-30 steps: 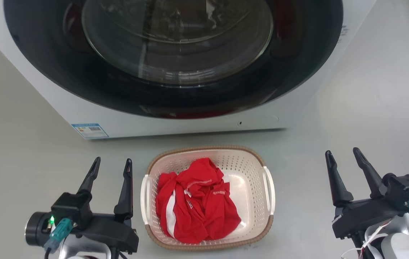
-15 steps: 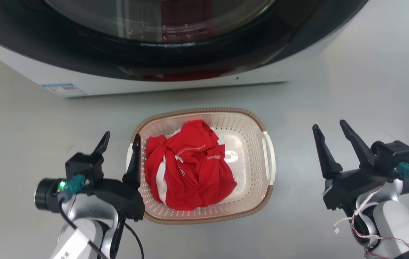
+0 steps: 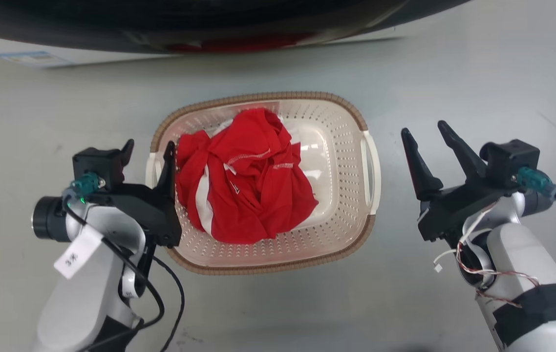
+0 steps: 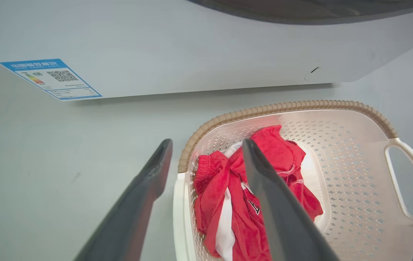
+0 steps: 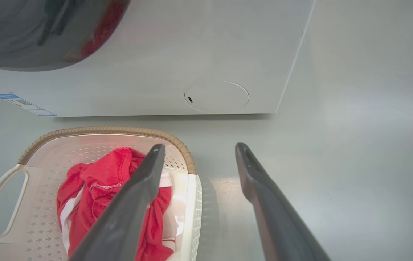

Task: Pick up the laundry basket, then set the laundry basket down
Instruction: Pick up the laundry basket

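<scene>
Left gripper (image 3: 150, 143) (agape) at basket rim (image 3: 258, 95)

The red garment (image 3: 244, 186) hides much of the laundry basket (image 3: 346, 146) floor; the washing machine (image 3: 258, 19) is cropped.

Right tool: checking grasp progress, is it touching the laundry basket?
Apart. The head view shows bare floor between the right tool and the laundry basket.

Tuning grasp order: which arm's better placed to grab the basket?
Left. The left gripper, open, flanks the left handle of the laundry basket; the right gripper, open, sits apart from the right handle.
</scene>
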